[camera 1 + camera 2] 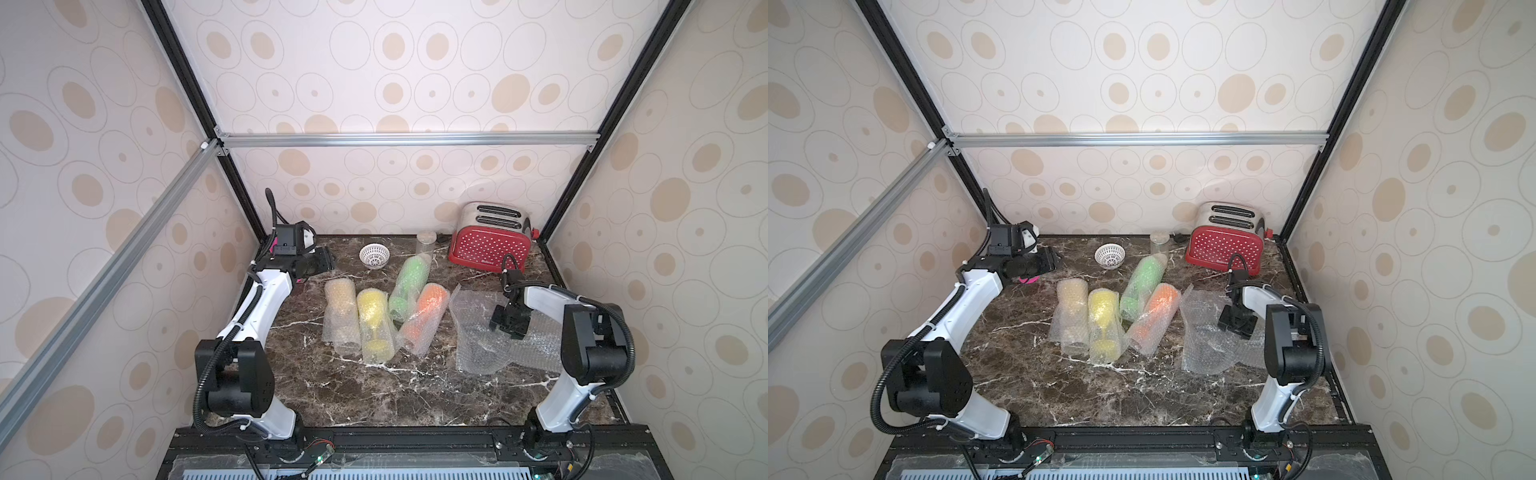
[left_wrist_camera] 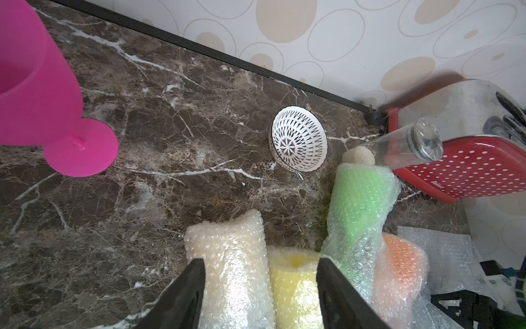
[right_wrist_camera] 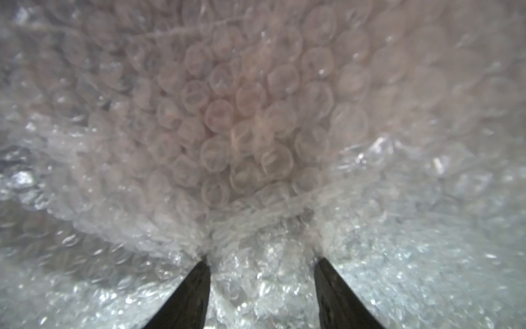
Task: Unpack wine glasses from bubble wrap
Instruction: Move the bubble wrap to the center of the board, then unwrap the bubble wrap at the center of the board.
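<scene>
My left arm (image 1: 266, 299) hangs over the far left corner. Its jaws are wide open with nothing between them. Just beside it the pink goblet (image 2: 37, 85) stands bare on its foot, so I count that one as unpacked.

Four goblets lie wrapped side by side in the middle of the surface (image 1: 374, 399). From left to right they are the amber tube (image 1: 338, 307), the bright yellow tube (image 1: 374, 320), the green tube (image 1: 409, 282) and the orange tube (image 1: 428, 311). The green tube lies farther back, and its far end is close to a clear jar (image 1: 424, 243).

My right arm (image 1: 544, 299) is down on the loose bubble wrap (image 1: 478, 345) at the right. In the wrist view its jaws stand apart, with wrap puckered at both tips and bunched between them. I don't read that as a firm pinch.

I expect the goblets to be light, stiff plastic that rolls freely on its side. The wrap looks soft, slick and springy, so it should slip under a shallow grip. On the next tube I would pinch the slack wrap beyond the foot at the near end with one arm. With the other I would grip the bowl through the open far end, where the goblet is widest and firmest.
</scene>
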